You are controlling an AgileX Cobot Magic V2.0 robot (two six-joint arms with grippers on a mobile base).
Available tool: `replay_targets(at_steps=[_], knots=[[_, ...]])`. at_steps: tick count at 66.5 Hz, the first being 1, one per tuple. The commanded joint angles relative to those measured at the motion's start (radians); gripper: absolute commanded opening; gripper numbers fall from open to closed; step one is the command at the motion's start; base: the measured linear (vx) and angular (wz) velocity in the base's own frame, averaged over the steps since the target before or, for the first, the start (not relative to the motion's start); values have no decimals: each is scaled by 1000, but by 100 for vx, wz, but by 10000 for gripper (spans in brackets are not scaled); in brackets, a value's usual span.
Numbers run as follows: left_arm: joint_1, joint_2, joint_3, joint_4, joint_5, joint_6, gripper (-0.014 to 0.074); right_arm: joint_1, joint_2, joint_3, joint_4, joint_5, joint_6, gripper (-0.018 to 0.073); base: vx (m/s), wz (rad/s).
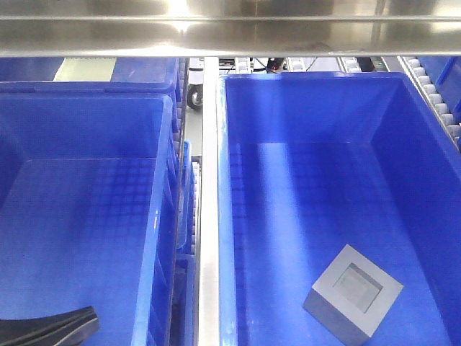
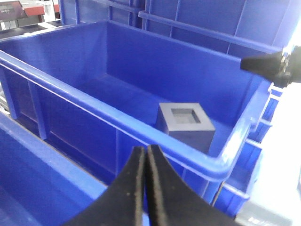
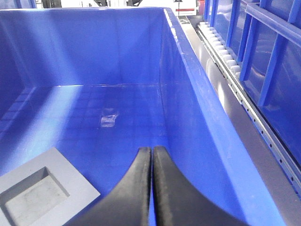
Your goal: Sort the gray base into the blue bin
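The gray base (image 1: 353, 292) lies flat, recess up, on the grid floor of the right blue bin (image 1: 230, 216), near its front. The left wrist view shows the gray base (image 2: 185, 123) past that blue bin's rim (image 2: 108, 110). My left gripper (image 2: 145, 149) is shut and empty, outside the rim over the neighbouring tub; its black fingers (image 1: 72, 324) show at the bottom left of the front view. My right gripper (image 3: 151, 149) is shut and empty above the blue bin's front rim, with the gray base (image 3: 37, 193) down to its left, apart from it.
A second blue tub (image 1: 72, 216) stands on the left, split from the right one by a metal rail (image 1: 209, 216). A steel shelf (image 1: 230, 32) spans overhead. A roller track (image 3: 221, 52) runs along the right side. More blue tubs (image 2: 211, 19) are stacked behind.
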Motion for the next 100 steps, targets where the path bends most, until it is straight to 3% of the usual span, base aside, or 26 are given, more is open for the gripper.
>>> replay_targets(at_steps=[1, 10, 32, 39, 44, 55, 74, 100], knots=[[36, -22, -26, -15, -71, 40, -6, -3, 18, 5, -5, -46, -12, -5, 0, 0], [190, -116, -26, -16, -48, 40, -6, -3, 18, 5, -5, -46, -12, -5, 0, 0], [753, -395, -26, -4, 103, 39, -6, -3, 18, 5, -5, -46, -12, -5, 0, 0], [888, -461, -26, 2, 163, 39, -6, -3, 18, 5, -5, -46, -12, -5, 0, 0], [948, -491, -26, 2, 204, 39, -6, -3, 18, 5, -5, -46, -12, -5, 0, 0], [979, -490, -26, 6, 241, 39, -6, -3, 18, 5, -5, -46, -12, -5, 0, 0], [923, -490, -21, 46, 250, 37, -6, -3, 18, 5, -5, -46, -12, -5, 0, 0], [921, -490, 239, 20, 37, 35, -6, -3, 18, 5, -5, -46, -12, -5, 0, 0]])
